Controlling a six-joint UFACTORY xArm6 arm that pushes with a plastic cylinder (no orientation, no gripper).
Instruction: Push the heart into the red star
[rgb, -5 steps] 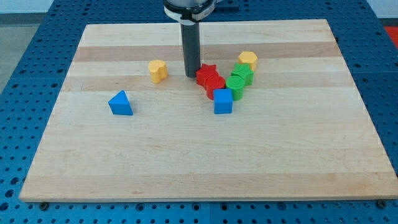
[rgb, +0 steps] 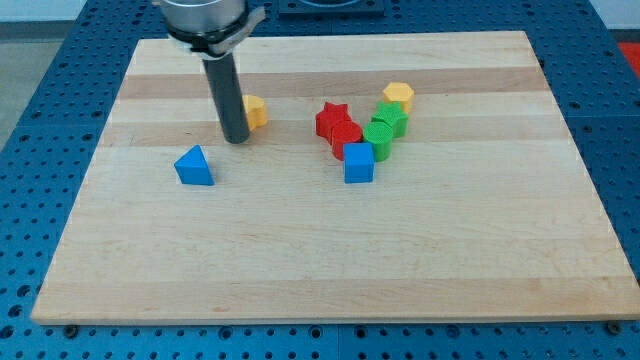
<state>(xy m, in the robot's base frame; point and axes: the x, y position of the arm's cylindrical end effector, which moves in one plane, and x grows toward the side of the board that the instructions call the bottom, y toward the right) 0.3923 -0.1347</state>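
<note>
Moved: my tip (rgb: 237, 141) shifted toward the view's left, from beside the red star (rgb: 331, 118) to the yellow heart (rgb: 254, 111).
Tip: just left of and in front of the heart, partly covering it.
Hand: none fitted, only a rod.
Heart: well left of the star.
Nearby: blue triangle (rgb: 194, 166) lower left; cluster around the star on the table (rgb: 320, 260).
</note>
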